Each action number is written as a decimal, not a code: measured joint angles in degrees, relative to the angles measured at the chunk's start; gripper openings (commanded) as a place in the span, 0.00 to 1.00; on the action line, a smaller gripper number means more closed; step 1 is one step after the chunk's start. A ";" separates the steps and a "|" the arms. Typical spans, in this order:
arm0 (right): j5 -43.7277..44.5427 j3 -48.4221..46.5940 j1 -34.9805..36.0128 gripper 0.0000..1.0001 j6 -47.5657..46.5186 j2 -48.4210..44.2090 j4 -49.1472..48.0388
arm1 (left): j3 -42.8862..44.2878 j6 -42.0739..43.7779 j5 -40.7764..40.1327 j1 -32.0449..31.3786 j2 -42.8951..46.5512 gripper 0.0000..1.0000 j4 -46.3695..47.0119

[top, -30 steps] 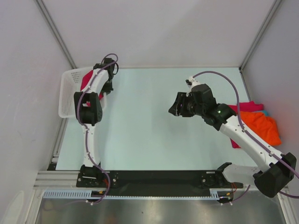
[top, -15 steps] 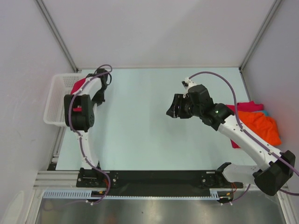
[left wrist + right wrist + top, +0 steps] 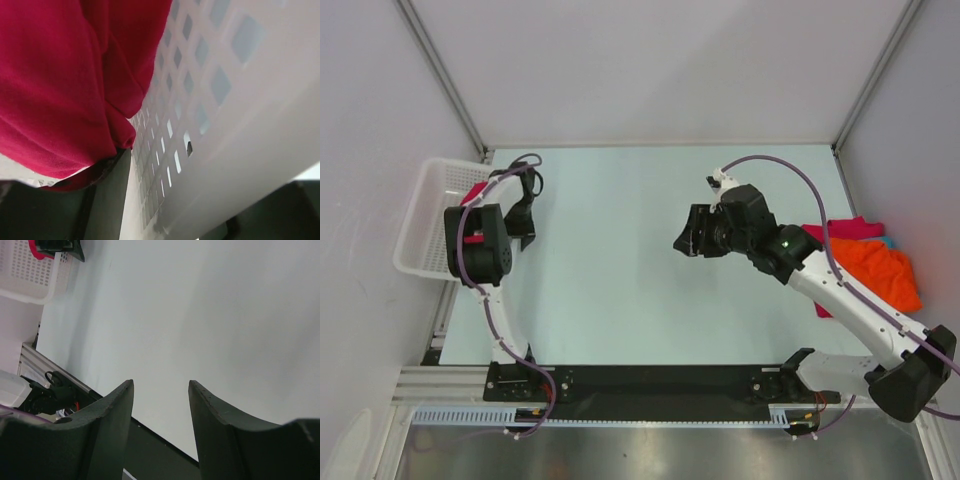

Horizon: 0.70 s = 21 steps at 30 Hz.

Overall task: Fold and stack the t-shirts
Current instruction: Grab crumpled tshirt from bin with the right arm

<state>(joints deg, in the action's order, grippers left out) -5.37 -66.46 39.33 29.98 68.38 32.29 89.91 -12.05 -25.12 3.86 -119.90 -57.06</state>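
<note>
The left gripper sits at the table-side wall of the white plastic lattice basket, which stands at the far left edge of the pale table. In the left wrist view the crimson red cotton t-shirt fills the upper left, bunched against the inside of the lattice wall. The dark fingers show only as blurred shapes at the bottom corners, with cloth and basket wall between them, so whether they clamp anything I cannot tell. From above, a fold of that red shirt shows just over the basket's rim beside the left wrist. The right gripper hangs over the bare middle of the table, its jaws about half open with nothing between them. The other shirts lie heaped at the table's right edge, well apart from the basket: a crumpled orange t-shirt on top, a magenta-pink t-shirt under its far side, and a thin sliver of teal cloth between them.
</note>
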 measured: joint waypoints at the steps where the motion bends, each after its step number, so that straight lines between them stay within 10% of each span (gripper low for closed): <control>1: 0.07 0.00 0.00 0.53 -0.02 -0.33 0.00 | -0.17 -0.04 0.00 -0.02 0.13 0.54 0.13; 8: 0.63 0.00 0.66 0.53 0.26 -1.07 0.00 | -2.47 -0.74 -0.15 -1.46 0.66 0.73 1.03; 21: 2.45 0.00 5.11 0.52 1.77 -0.33 -0.98 | 2.97 -2.97 4.59 -12.46 1.38 0.73 -3.15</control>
<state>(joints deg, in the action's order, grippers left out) -2.92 -66.46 44.45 31.75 68.05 31.31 92.88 -15.03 -20.53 -8.60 -118.52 -60.20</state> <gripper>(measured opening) 0.529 0.732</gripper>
